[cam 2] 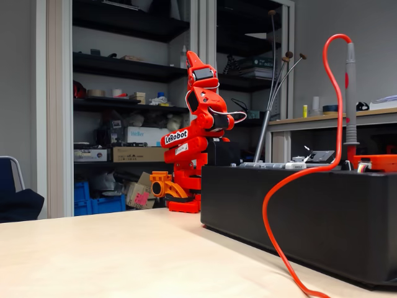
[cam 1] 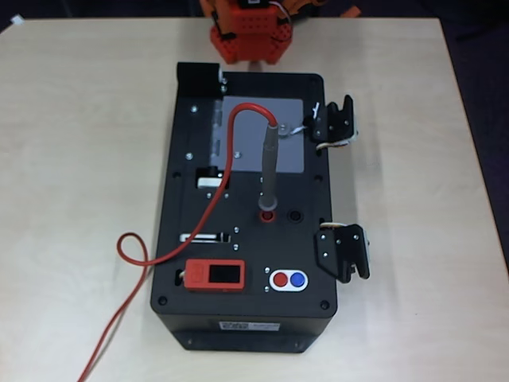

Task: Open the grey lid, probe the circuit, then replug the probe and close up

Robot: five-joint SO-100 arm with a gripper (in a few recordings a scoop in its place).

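Looking down, I see the black box [cam 1: 246, 215] standing on the pale wooden table [cam 1: 79, 159]. The grey lid [cam 1: 263, 133] lies flat and closed on its top, near the far end. The probe [cam 1: 270, 171] stands plugged in the red socket [cam 1: 266, 215], leaning across the lid's lower edge, and its red cable [cam 1: 203, 215] arches over the lid, runs down the box's top and loops onto the table at the left. An orange-red display module [cam 1: 215, 275] sits near the front edge, beside what look like a red and a blue button [cam 1: 288, 279]. My orange base [cam 1: 249, 32] shows at the top.
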